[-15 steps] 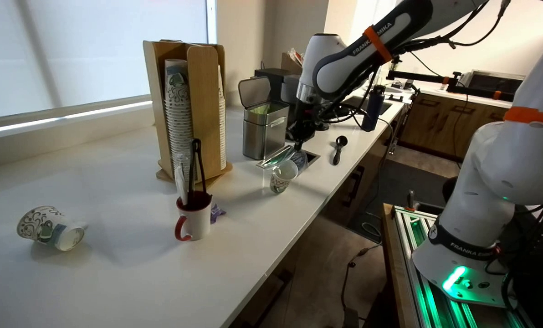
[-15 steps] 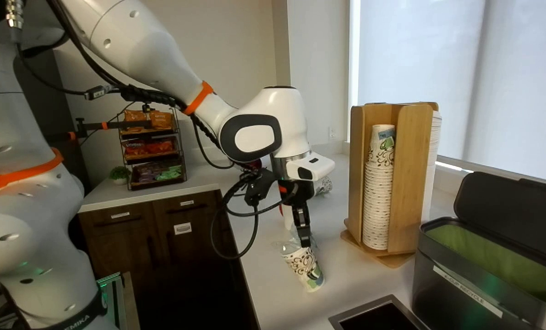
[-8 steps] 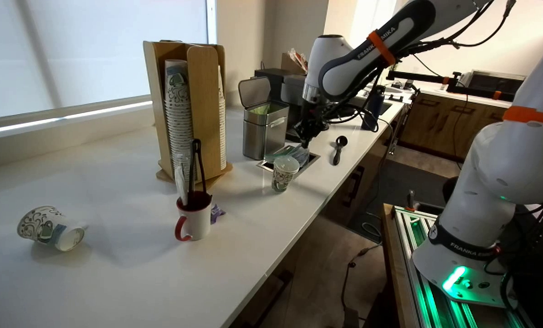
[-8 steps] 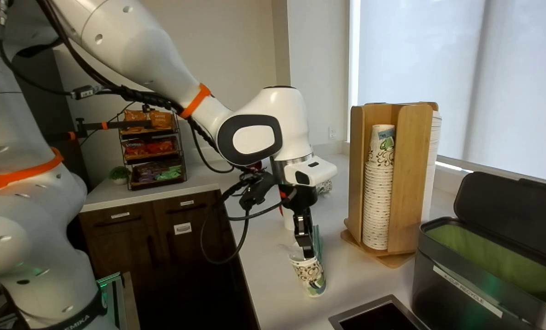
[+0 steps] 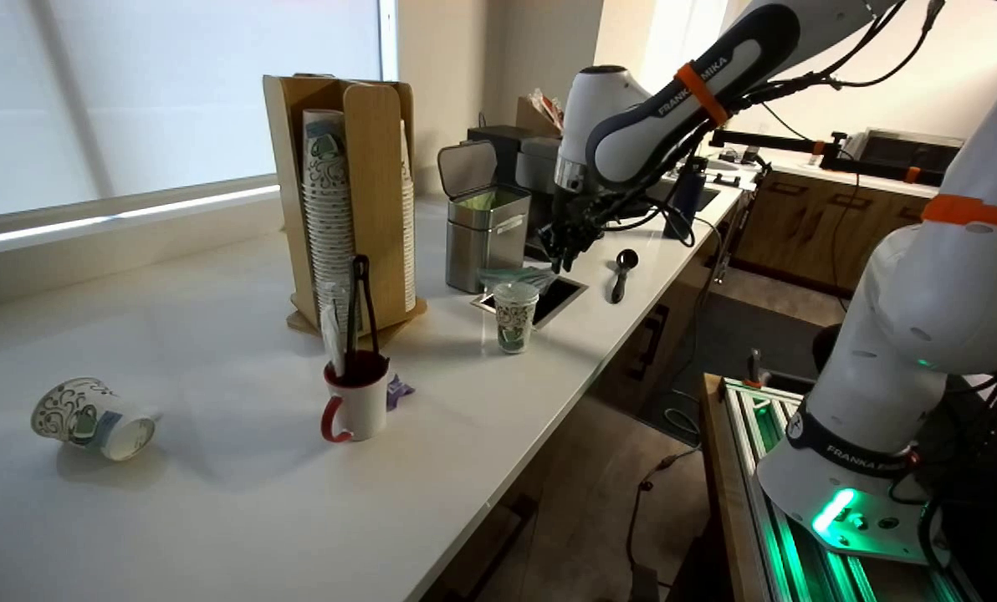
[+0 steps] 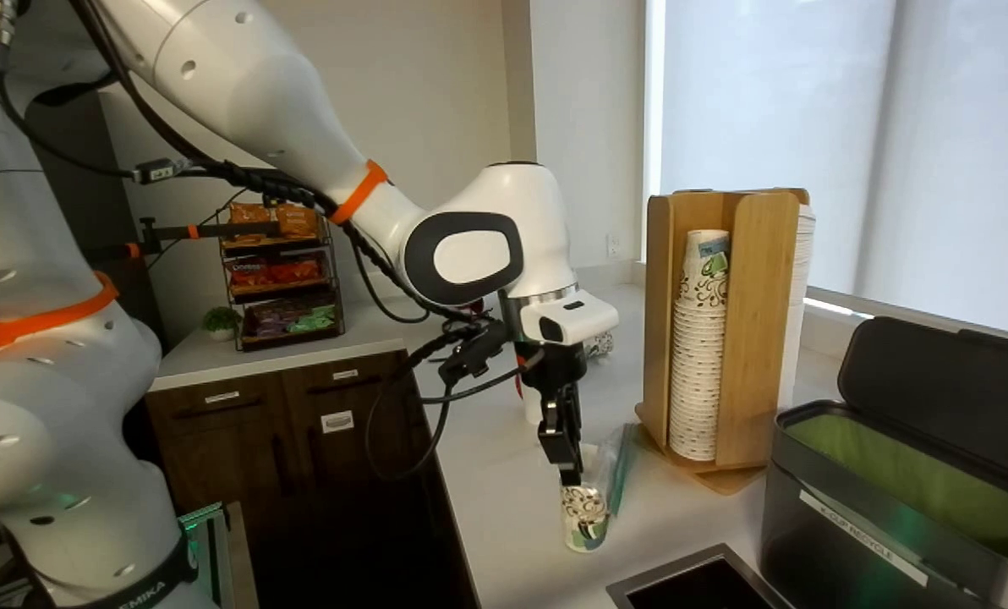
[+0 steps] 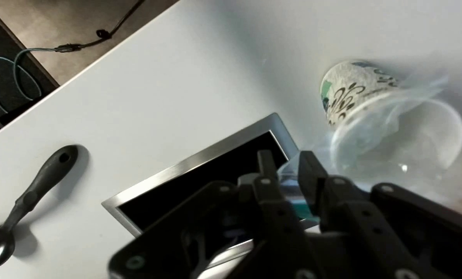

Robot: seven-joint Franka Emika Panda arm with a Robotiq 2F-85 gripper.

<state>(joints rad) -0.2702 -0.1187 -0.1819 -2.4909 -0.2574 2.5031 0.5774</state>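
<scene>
Jaws spread by a narrow gap, not clearly pinching the clear zip bag [image 6: 607, 461], draped about the mouth of the patterned paper cup [image 6: 585, 518], upright on the surface [image 5: 231, 351]. Might snag the clinging bag on lifting and topple the light cup, or spill both into the steel-framed opening [image 7: 192, 163] nearby. In the wrist view, looks at a slant into the cup; in an exterior view, shows the teal zip strip [image 6: 621, 478] at right and, far left, a snack rack [image 6: 293, 338] absent from the wrist view

Cup [image 5: 515, 322]: paper, white with dark scrolls and green print, upright on counter [image 5: 256, 518], beside metal-rimmed recess [image 7: 188, 165]. Bag [image 6: 621, 469]: clear, teal-edged, its film across the cup's mouth.
</scene>
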